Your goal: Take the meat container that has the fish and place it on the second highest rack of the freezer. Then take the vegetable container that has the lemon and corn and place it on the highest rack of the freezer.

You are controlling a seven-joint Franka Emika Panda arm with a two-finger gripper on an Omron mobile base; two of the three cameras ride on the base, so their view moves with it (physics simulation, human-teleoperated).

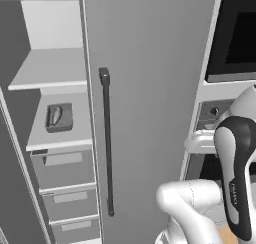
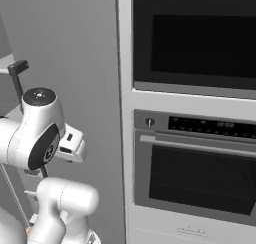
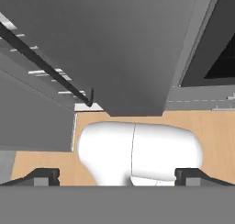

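Fish container: a small dark grey tray sits on the lower of the two white shelves inside the freezer, toward the back left in the left base view.
Fish: a slim silvery-grey fish lies in that tray, nearly as long as the tray itself.
Lower shelf: flat and white, carrying the tray, just above the drawers.
Highest rack: flat white shelf above it, its top bare.
Drawers: three grey drawers stacked under the lower shelf, each with a pale bar front.
Freezer: tall grey cabinet, its compartment open on the left of the left base view, with a broad grey panel to the right of the shelves.
Handle: long dark vertical bar on that grey panel; in the hand view it runs as a dark diagonal line.
Oven column: black microwave above a black oven with a pale bar handle, right of the freezer.
Floor: light wood floor under the cabinets in the hand view.
Fingers: two dark tips stand far apart at the lower corners of the hand view, spread wide with nothing between them.
Gripper: the gripper is apart from the freezer panel.
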